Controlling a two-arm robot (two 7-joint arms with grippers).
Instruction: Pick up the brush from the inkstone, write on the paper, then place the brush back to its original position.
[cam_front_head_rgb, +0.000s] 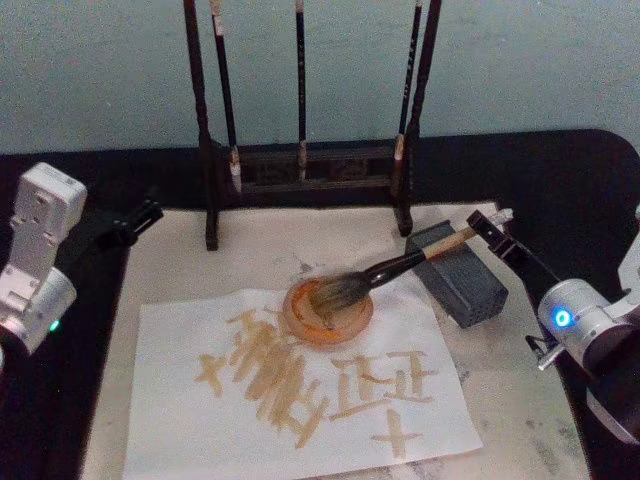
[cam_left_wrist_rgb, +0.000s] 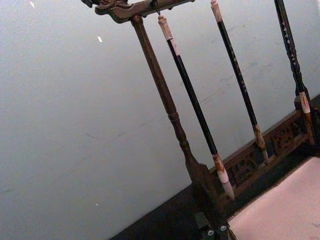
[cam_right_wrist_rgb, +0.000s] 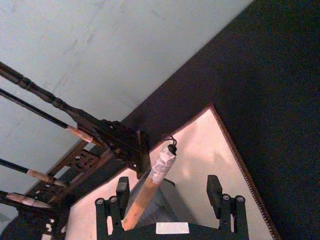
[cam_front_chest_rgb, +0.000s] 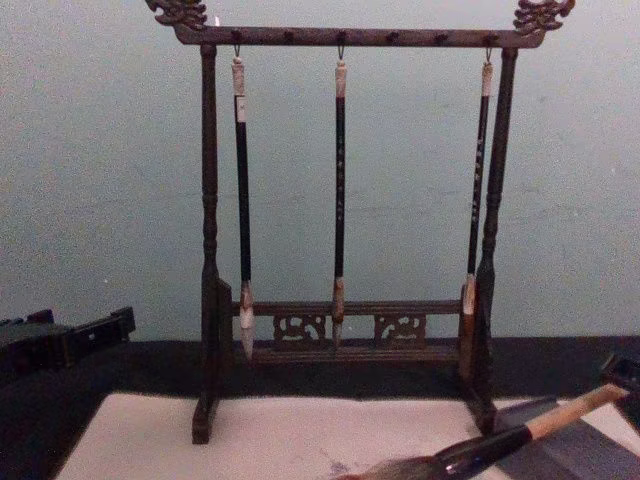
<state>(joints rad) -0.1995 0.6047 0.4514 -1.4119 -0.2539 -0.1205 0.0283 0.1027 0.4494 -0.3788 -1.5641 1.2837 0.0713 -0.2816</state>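
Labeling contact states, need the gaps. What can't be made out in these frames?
- Right end effector fingers straddle the brush; contact unclear in the right wrist view.
- Brush bristles: cut off by the chest view's bottom edge.
- Left end effector: finger state unreadable, head view.

We count three thin brushes (cam_front_chest_rgb: 340, 190) hanging on one wooden rack (cam_front_chest_rgb: 208, 250), one thick brush (cam_front_head_rgb: 390, 272), one inkstone (cam_front_head_rgb: 462, 278), one dish (cam_front_head_rgb: 330, 312), one paper (cam_front_head_rgb: 180, 400).

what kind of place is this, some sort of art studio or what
Most likely a calligraphy practice desk. A wooden brush rack hangs three thin brushes, the paper bears brushed characters, and the brush leans off the inkstone into a small orange dish.
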